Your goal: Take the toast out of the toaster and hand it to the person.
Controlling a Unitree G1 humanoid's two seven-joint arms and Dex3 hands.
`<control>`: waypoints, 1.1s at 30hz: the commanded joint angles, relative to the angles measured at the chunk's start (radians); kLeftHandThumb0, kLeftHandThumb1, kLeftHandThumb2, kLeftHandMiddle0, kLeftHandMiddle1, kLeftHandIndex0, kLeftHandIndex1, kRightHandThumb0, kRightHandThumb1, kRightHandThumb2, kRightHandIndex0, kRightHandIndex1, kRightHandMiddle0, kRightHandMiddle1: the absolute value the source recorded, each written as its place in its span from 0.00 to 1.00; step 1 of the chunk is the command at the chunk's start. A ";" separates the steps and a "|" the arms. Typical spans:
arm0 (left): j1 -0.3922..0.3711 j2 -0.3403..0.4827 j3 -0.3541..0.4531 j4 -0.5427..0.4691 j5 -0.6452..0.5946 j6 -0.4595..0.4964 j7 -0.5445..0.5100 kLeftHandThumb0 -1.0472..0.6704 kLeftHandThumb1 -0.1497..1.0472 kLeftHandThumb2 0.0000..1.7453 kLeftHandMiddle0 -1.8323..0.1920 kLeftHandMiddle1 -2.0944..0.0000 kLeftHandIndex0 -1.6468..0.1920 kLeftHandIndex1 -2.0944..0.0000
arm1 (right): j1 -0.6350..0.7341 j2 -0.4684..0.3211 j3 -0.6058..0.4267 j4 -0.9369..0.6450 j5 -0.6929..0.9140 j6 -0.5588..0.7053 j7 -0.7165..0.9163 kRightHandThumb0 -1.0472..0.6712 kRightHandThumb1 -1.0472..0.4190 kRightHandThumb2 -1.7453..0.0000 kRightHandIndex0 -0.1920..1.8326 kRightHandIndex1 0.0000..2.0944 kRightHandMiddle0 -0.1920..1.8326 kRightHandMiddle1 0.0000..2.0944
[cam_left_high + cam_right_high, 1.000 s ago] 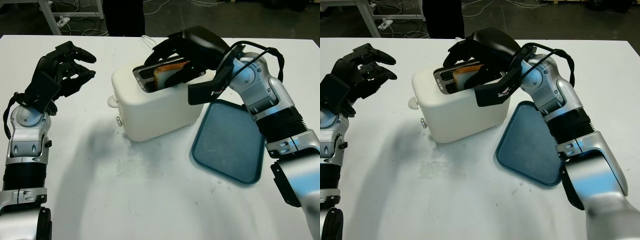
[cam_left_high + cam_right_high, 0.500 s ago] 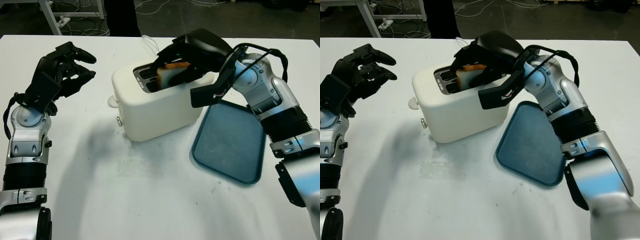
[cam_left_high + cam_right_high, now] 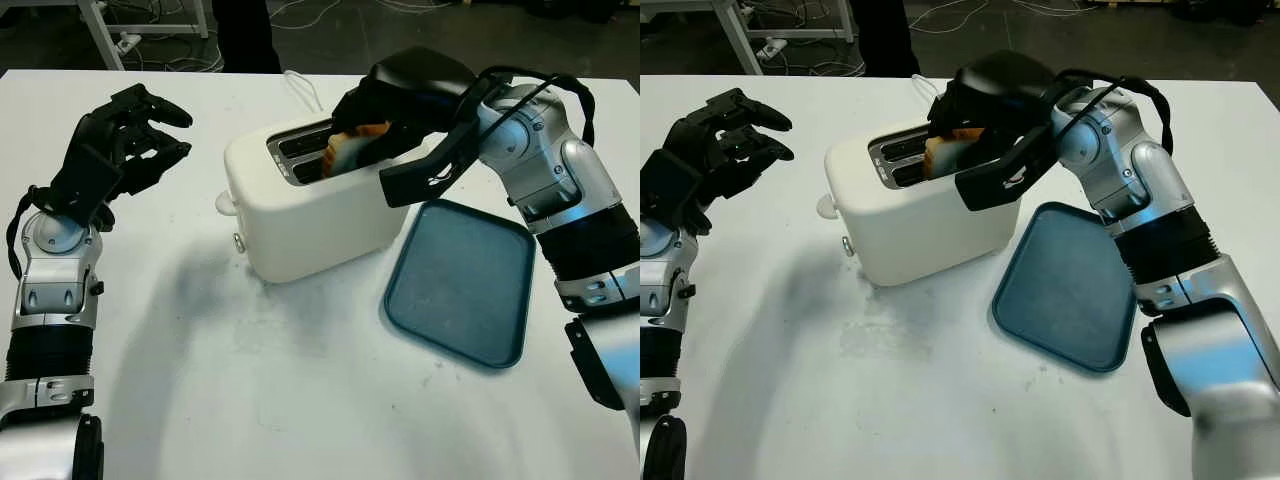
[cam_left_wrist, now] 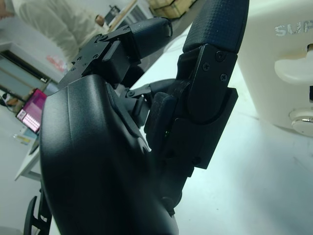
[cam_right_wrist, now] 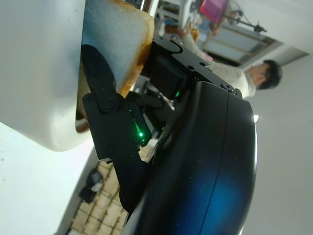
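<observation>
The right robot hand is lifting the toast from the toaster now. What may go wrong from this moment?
1. The right robot hand grips the toast near its top edge, so it may slip or crumble.
2. The toast's lower part is still inside the toaster slot; a slanted pull may catch and drag the toaster.
3. If dropped, it may miss the blue tray beside the toaster.

Head stereo pair: looks forward and down; both eyes share the toaster [image 3: 310, 210], blue tray [image 3: 462, 283] and both arms.
Left wrist camera: sits tight behind the left hand [image 4: 122, 147], facing past it toward the toaster's side.
Right wrist camera: sits tight behind the right hand [image 5: 161, 147], facing the toast [image 5: 115, 44] and toaster just beyond it.
</observation>
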 commanded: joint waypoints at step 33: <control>0.016 0.000 0.011 -0.007 -0.001 -0.006 0.010 0.00 0.89 0.07 0.66 0.39 0.63 0.43 | -0.263 0.004 -0.323 0.475 0.312 -0.127 -0.331 0.29 0.09 0.85 0.62 0.83 0.49 0.83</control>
